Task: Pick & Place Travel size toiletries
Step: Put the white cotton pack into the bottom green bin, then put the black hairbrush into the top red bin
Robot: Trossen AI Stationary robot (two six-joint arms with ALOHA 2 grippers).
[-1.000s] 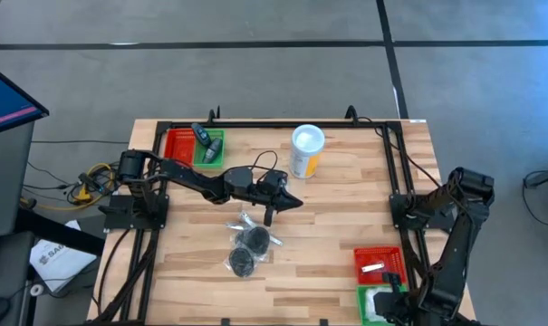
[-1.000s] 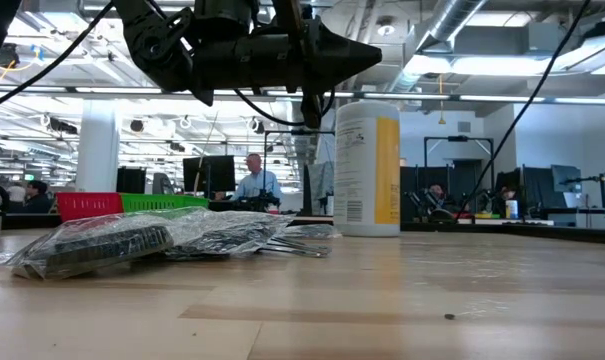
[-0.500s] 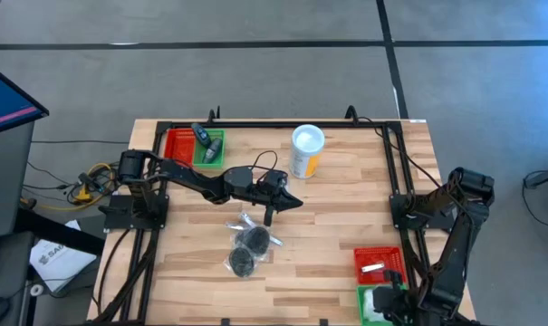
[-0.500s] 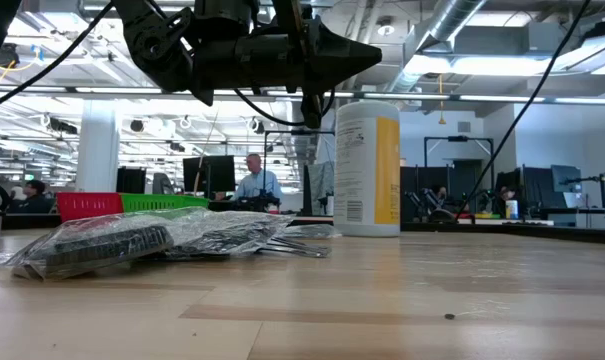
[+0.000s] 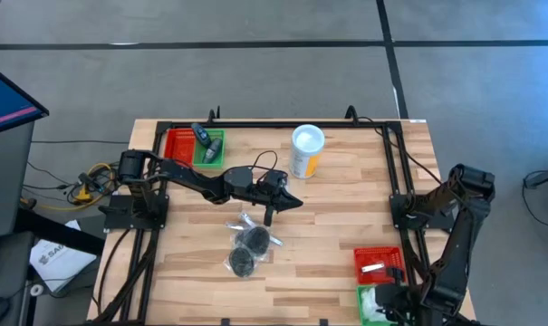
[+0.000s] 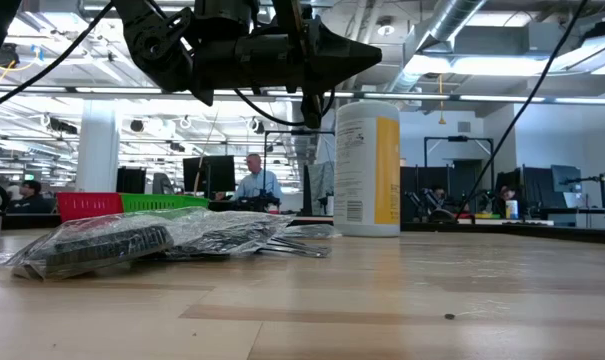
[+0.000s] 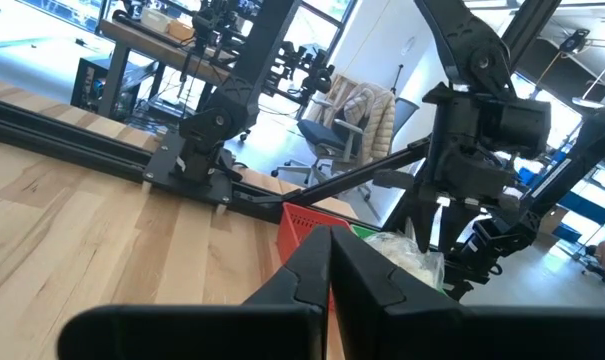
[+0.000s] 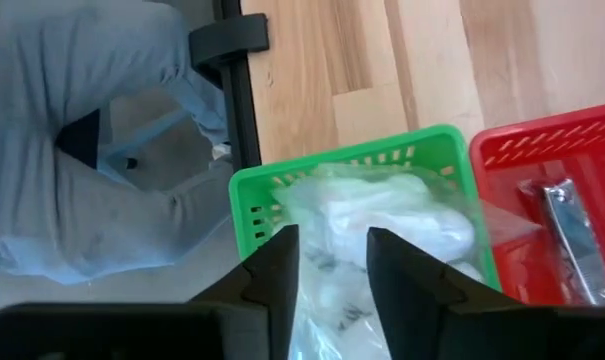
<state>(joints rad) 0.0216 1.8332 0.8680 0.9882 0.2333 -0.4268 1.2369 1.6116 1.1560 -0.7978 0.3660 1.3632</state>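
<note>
Two dark round pucks in clear wrap (image 5: 246,250) lie mid-table, a crinkled wrapped item (image 5: 245,220) just behind them; the low view shows the pile (image 6: 132,240) flat on the wood. My left gripper (image 5: 290,202) hovers shut and level above the table, right of the pile. At the near right, my right gripper (image 8: 332,265) is open over a green basket (image 8: 257,190) holding white packets in clear wrap (image 8: 382,215). The red basket beside it (image 5: 379,263) holds a silvery tube (image 8: 572,235). My right gripper comes slanting down from above, its open fingers (image 8: 280,268) on either side of the clear wrap's top (image 8: 327,300). The white packets rest in the green basket. I cannot tell whether the fingers touch the wrap.
A yellow canister with a white lid (image 5: 306,151) stands upright at the far middle. Red and green baskets (image 5: 194,147) with two small dark bottles (image 5: 203,136) sit far left. A black frame rail (image 5: 398,177) runs along the right side. A person's grey-trousered legs (image 8: 82,150) stand beyond the near edge.
My right gripper has turned a little over the green basket at the near right. The left arm and the pile mid-table have kept still.
</note>
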